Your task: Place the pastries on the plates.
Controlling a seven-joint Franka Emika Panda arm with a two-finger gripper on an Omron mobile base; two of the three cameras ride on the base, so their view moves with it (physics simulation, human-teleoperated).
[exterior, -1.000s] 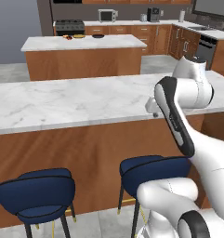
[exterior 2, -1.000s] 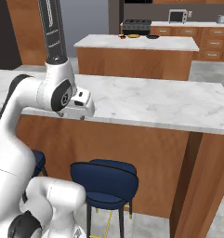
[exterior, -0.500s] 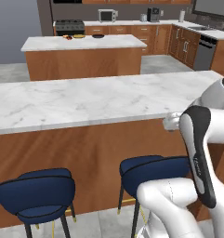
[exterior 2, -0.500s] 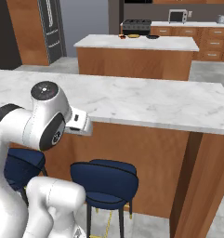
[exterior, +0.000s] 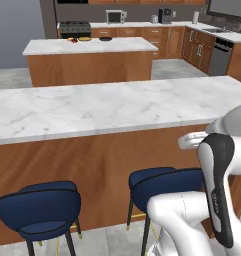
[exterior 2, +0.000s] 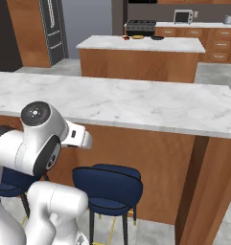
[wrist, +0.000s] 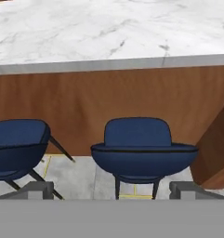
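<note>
On the far island (exterior: 117,47) lie a golden-yellow plate (exterior: 84,38) and a dark plate (exterior: 106,38). The right base view has the same yellow plate (exterior 2: 137,37) and dark plate (exterior 2: 156,37). Left of the yellow plate sits a small reddish-brown pastry (exterior: 72,40), too small to make out further. My gripper (wrist: 111,190) is open, its fingertips (wrist: 36,189) wide apart with nothing between them. It hangs low in front of the near counter, facing the stools, far from the island.
The long marble counter (exterior: 107,107) with a wooden front stands between me and the island. Two navy stools (wrist: 139,144) (wrist: 16,144) stand in front of it. A stove and microwave (exterior: 115,16) line the back wall; a fridge (exterior 2: 52,28) stands at the left.
My arm has folded down from above the counter's edge to below it, in front of the base. The gripper has stayed open. The counter and island things have not moved.
</note>
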